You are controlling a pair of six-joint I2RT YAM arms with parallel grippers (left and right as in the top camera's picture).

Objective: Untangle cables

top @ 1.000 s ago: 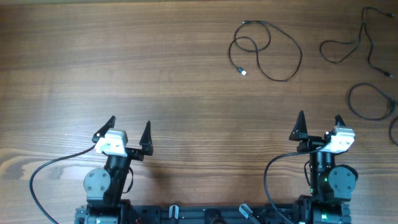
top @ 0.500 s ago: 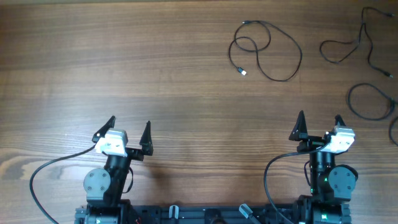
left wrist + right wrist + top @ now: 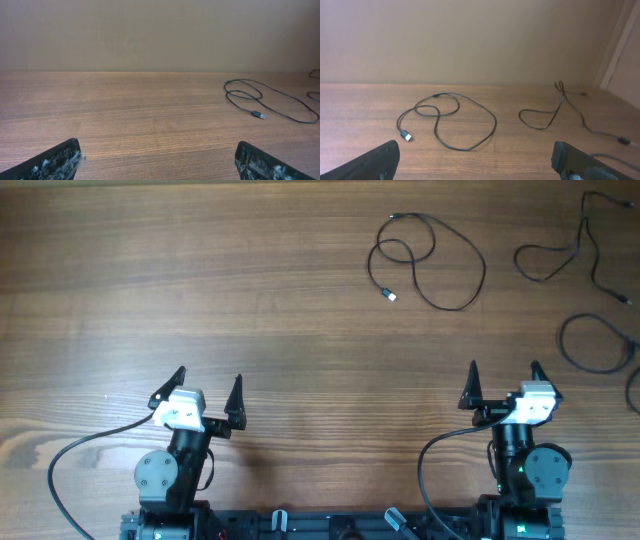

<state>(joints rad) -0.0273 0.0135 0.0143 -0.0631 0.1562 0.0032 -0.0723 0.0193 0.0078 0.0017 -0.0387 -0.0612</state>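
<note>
My left tool [image 3: 209,376] and right tool [image 3: 503,367] hover empty near the bench [image 3: 200,270] front edge, fingers wide apart. The cables [image 3: 575,250] lie loose, far right; overhead shows three, my left wrist view mainly the looped cord [image 3: 260,100] with its silvery plug [image 3: 258,115]

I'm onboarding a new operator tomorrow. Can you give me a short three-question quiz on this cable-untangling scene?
1. True or false: the left pincer is holding a cable.
2. The looped cable with the silvery plug lies nearer which pincer? A) left B) right
3. Fill in: the left pincer and the right pincer both stand ____.
Key: 1 false; 2 B; 3 open.
</note>
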